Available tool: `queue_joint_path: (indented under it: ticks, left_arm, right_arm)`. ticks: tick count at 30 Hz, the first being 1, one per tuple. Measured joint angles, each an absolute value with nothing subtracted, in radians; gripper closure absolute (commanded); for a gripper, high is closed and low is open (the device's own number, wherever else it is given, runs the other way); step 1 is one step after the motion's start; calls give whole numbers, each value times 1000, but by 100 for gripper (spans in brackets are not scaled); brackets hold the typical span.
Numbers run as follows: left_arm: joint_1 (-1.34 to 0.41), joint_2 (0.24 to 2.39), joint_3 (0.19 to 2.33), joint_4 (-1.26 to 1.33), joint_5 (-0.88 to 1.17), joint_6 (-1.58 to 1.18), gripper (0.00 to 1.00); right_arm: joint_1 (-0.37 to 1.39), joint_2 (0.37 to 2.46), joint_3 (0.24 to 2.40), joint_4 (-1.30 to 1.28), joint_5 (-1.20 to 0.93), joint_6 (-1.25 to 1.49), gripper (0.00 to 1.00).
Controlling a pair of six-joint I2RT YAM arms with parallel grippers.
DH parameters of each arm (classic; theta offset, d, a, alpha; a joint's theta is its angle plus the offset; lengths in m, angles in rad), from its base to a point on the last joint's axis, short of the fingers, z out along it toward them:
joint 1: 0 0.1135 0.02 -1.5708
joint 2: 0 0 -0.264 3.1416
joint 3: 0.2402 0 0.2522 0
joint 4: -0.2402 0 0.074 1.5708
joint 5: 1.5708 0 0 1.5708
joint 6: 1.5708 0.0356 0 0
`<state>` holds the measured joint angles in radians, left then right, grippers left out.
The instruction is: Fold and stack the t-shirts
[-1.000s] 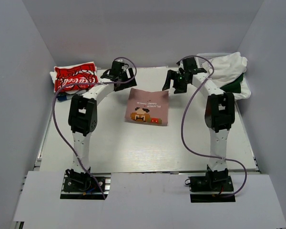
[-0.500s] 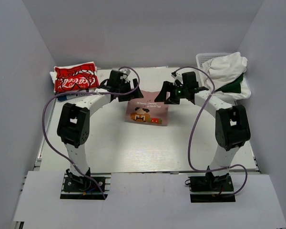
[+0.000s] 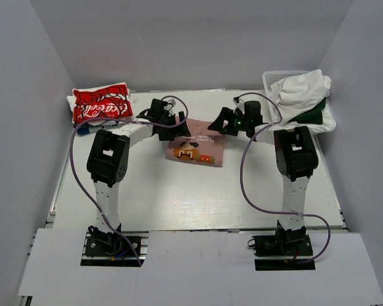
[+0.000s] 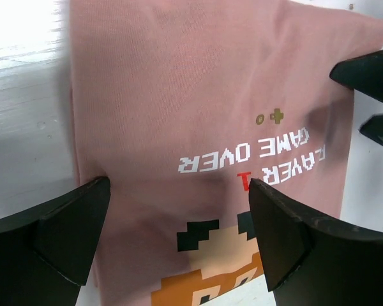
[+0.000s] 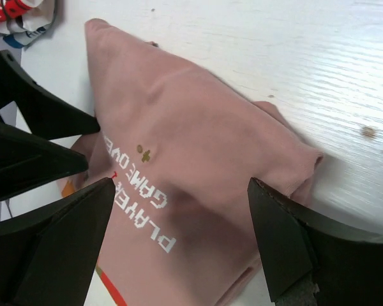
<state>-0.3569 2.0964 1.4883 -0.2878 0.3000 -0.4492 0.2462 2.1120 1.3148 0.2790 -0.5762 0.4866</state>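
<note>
mid-step on the dusty-pink t-shirt (image 3: 195, 150), lying folded, print up, at the centre of the table (image 3: 147, 197). hovering over its far edge with both claws: left gripper (image 3: 168, 124) at the shirt's 11 o'clock corner, right gripper (image 3: 228, 122) at its 1 o'clock corner. jaws of each spread wide, gripping nothing; from the wrist views, cloth framed between the fingers but not pinched.

probably about to take hold, for a last fold or a carry to the stack topped by the red t-shirt (image 3: 101, 102) at 10 o'clock. calls next for lowering, pinching both far corners together, then moving evenly to keep the folds from slipping.

not yet folded, at 2 o'clock: white t-shirts (image 3: 303, 89) and a dark green one (image 3: 313, 115), heaped on the basket (image 3: 272, 78).

against a second ago: both arms brought nearer, from past the far edge onto the corners; jaws just as wide.
</note>
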Motion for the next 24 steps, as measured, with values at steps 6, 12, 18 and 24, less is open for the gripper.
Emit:
queue_joint_path:
  ticks: [6,12,18,24]
  left_arm:
    - [-356,2082,1488,-307,281,-418,0]
    - [-355,2020,1507,-354,212,-345,0]
    - [-358,2061,1710,-472,157,-210,0]
    - [-364,2203,1823,-568,134,-104,0]
  right_arm:
    - [223,2133,1317,323,-604,521,10]
    - [216,2085,1315,293,-608,489,10]
    - [216,1864,1249,241,-603,408,10]
    - [205,1767,1234,191,-581,320,10]
